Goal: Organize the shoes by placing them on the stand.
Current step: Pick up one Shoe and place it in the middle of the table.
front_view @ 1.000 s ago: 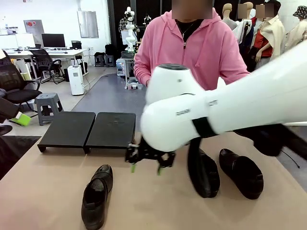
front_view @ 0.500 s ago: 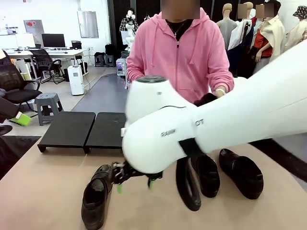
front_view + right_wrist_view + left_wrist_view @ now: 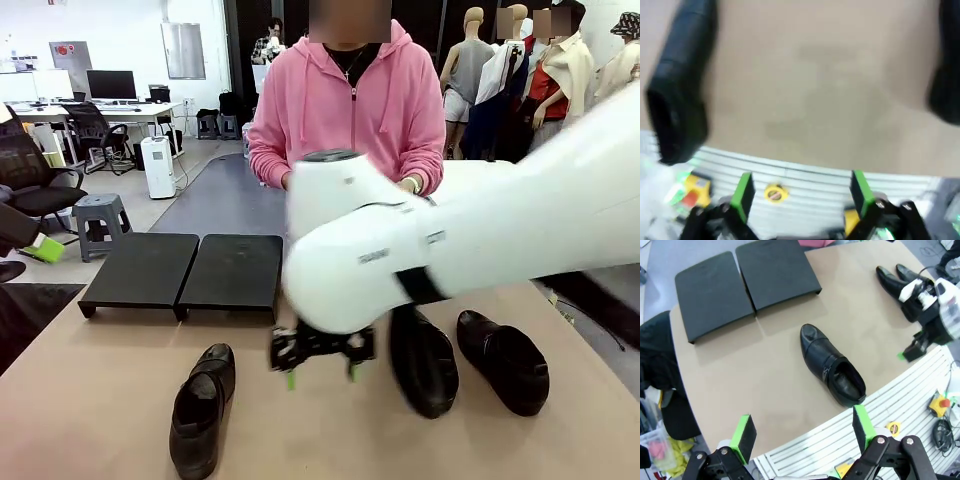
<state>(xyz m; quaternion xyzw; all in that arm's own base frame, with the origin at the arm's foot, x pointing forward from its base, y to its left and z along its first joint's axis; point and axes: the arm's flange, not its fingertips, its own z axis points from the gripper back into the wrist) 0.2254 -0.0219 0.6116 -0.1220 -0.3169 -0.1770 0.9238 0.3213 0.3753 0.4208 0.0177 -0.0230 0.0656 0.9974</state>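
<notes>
While its jaws stand apart and empty, the right gripper hangs low over the table, between one shoe on the left and two shoes on the right, with its arm reaching past the middle. The left gripper, also gaping, hovers high, slanting down. All three shoes lie on the table, short of the two-panel stand.

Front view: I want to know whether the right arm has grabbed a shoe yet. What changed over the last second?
The right gripper swung left toward the lone shoe, then back toward the middle, open and taking hold of nothing. The person shifted toward picture left. The lone shoe, the two shoes at the right and the stand stayed put.
</notes>
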